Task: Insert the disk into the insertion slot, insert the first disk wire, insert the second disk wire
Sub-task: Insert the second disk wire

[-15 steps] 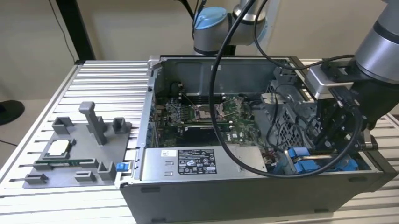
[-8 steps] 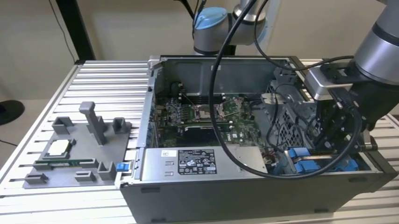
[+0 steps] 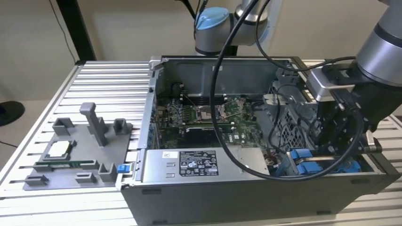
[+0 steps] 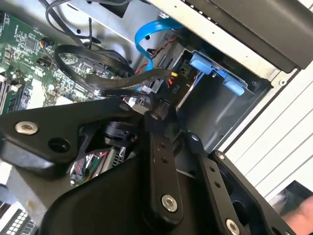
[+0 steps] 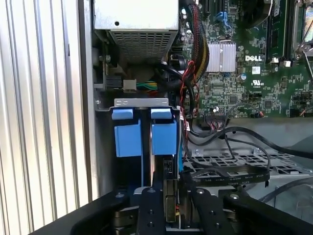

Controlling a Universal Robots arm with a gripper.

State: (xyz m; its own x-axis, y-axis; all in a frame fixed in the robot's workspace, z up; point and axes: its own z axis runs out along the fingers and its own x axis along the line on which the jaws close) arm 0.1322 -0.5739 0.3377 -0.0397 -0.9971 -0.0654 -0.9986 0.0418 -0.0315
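The insertion slot (image 5: 141, 102) sits at the case's front corner, on the exterior view's right (image 3: 314, 162). Two bright blue carrier tabs (image 5: 128, 138) stand in it side by side, also seen in the second wrist view (image 4: 213, 67). The disk's silver body is hidden under them. My gripper (image 5: 168, 198) hangs just over the slot (image 3: 331, 141), open and empty. A black disk wire's flat cable (image 5: 230, 172) trails off toward the motherboard. A blue flat wire (image 4: 145, 35) curves down beside the bay.
The grey power supply box (image 3: 195, 165) with its white sticker lies next to the slot. The green motherboard (image 3: 201, 117) fills the case floor, with loose black cables (image 5: 195, 44) over it. A grey fixture plate (image 3: 75, 155) with small parts sits on the exterior view's left.
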